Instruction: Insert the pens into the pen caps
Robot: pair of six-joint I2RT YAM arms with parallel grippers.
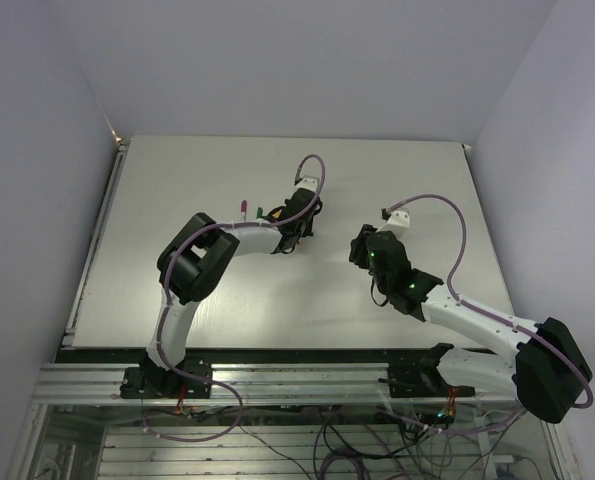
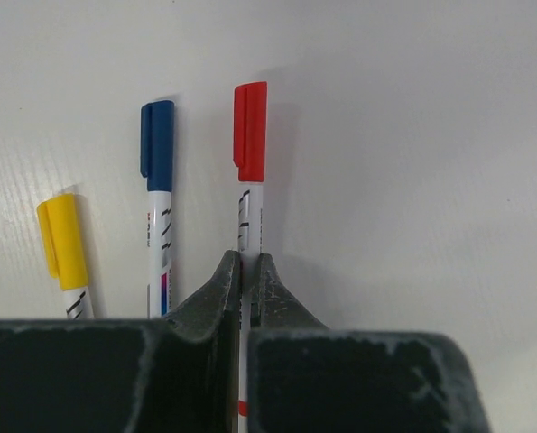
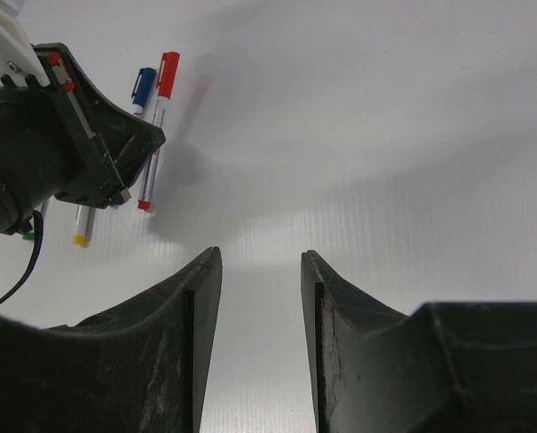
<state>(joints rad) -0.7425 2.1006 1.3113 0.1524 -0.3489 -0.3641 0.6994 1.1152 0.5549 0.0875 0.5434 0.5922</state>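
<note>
My left gripper (image 2: 248,257) is shut on the white barrel of the red pen (image 2: 251,216), whose red pen cap (image 2: 250,131) sits on its far end. Left of it lie a pen with a blue cap (image 2: 157,144) and one with a yellow cap (image 2: 62,239). In the right wrist view the red pen (image 3: 156,135) and the blue cap (image 3: 143,86) lie beside the left arm's wrist (image 3: 60,135). My right gripper (image 3: 259,257) stands open over bare table, a little to the right of the pens. In the top view the left gripper (image 1: 295,232) and right gripper (image 1: 357,243) are mid-table.
Two more pen ends, one pinkish (image 1: 245,207) and one green (image 1: 260,212), poke out left of the left gripper in the top view. The white table (image 1: 177,180) is walled at the back and on both sides. A cable loops above each wrist.
</note>
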